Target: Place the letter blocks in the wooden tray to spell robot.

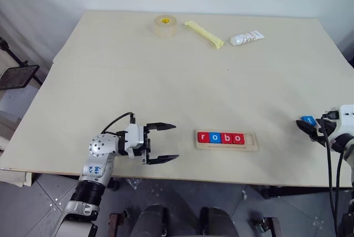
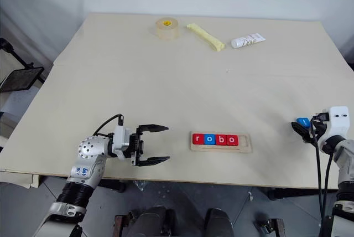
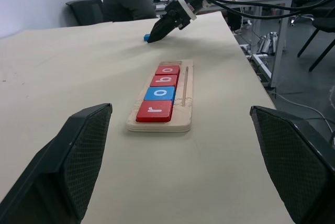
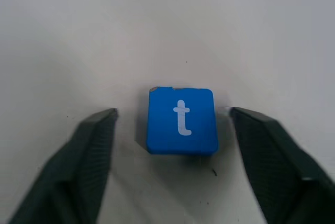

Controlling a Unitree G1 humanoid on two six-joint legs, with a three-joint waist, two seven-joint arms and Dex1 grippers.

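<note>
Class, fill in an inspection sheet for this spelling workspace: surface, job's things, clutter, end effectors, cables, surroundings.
Surface: pale table, flat.
Job's things: wooden tray holds r, o, b, o, last slot unfilled; blue t block lies flat on the table, far right.
Clutter: tape roll, yellow packet, white tube along the far edge.
End effectors: left end effector open, left of tray; right end effector open, straddling the t block.
Cables: black leads on right arm.
Surroundings: chairs and desks behind.
</note>
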